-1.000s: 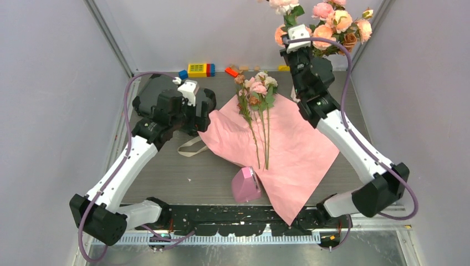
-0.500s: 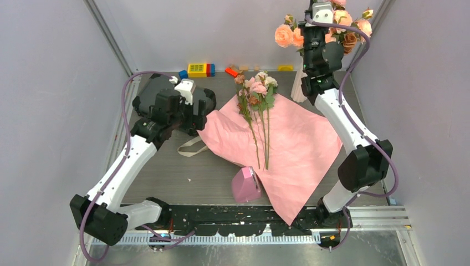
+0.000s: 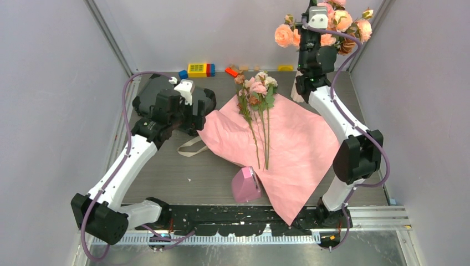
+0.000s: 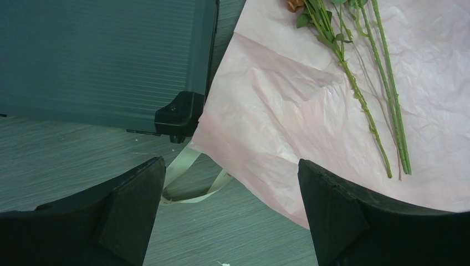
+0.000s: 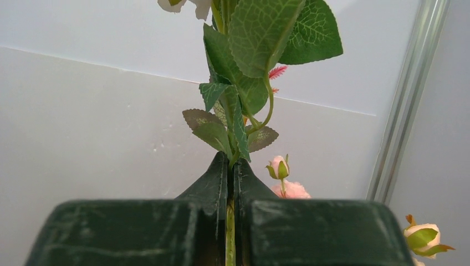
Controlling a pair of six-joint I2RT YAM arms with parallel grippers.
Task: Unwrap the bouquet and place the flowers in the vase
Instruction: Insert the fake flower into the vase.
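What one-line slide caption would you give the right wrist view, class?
Right claw shut on a flower stem, green leaves above it, white wall behind.

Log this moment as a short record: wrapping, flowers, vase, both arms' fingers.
wrapping: pale pink crinkled paper sheet, spread open
ribbon: beige ribbon, loose beside the paper
flowers: small long-stemmed roses, lying on the paper
vase: tall white ribbed vase, partly behind right arm
left fingers: open, empty, above the paper's edge
right fingers: shut on a leafy green stem, raised beside peach rose cluster
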